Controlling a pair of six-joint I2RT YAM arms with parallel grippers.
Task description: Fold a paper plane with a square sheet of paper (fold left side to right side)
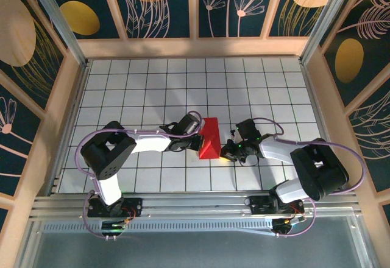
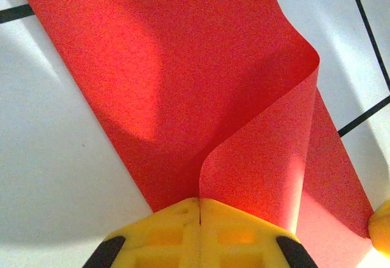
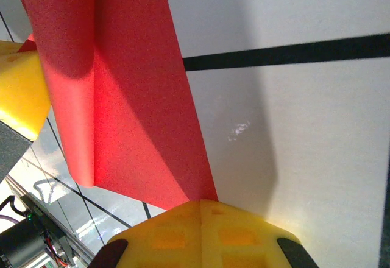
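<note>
**Red sheet curled over at mid-surface**

Your left fingers [image 2: 159, 234] are clamped on the lifted edge of the square sheet of paper [image 1: 210, 137], which curls over itself in the middle of the gridded surface [image 1: 152, 85]. Your right fingers [image 3: 167, 239] are together, with their tips at the sheet's corner.

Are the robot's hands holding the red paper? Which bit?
Yes. The left gripper pinches the square sheet of paper by its curled-up edge. The right gripper, shut, touches a corner; pinching or just pressing cannot be told.
</note>
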